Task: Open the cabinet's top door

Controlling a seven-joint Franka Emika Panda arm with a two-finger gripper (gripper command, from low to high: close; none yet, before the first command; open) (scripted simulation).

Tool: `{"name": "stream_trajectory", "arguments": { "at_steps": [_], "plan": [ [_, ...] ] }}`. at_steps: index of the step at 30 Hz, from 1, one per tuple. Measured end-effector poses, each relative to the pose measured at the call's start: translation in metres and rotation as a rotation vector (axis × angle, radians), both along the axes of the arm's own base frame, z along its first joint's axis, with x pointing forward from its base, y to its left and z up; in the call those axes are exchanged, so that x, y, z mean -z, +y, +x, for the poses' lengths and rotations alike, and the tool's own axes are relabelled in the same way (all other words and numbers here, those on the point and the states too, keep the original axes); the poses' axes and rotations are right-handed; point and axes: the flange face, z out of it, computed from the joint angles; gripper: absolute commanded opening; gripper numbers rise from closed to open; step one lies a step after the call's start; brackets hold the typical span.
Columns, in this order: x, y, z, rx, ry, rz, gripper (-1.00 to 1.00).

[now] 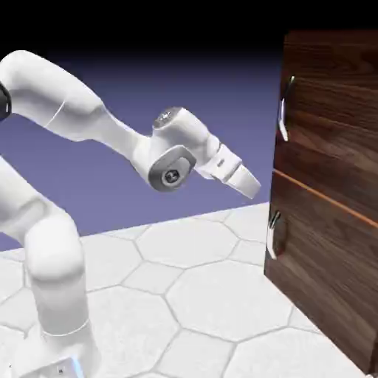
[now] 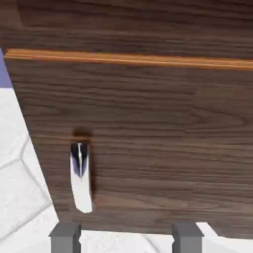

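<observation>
Above the orange seam (image 1: 325, 196), the top door (image 1: 336, 111) stands shut, its handle (image 1: 283, 111) untouched. Tool (image 1: 244, 181) noted open and empty, apart from the cabinet (image 1: 322, 280). Step judged: approach. Next move requires lowering the fingertips to the lower handle.

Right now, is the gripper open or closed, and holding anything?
Gripper: open, holding nothing, off the cabinet.

Bright, blown-out pale floor — dim upper wood, soft grain — faint handle shadow (image 2: 94, 183).
</observation>
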Motion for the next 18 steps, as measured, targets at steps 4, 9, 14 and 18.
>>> {"name": "stream_trajectory", "arguments": {
  "at_steps": [4, 9, 14, 18],
  "plan": [
    [0.057, -0.018, 0.014, 0.068, 0.163, 0.110, 0.00],
    [0.128, -0.039, 0.018, 0.172, 0.353, 0.200, 0.00],
    [0.190, -0.064, 0.009, 0.297, 0.503, 0.241, 0.00],
    [0.226, -0.085, -0.002, 0.403, 0.580, 0.239, 0.00]
  ]
}}
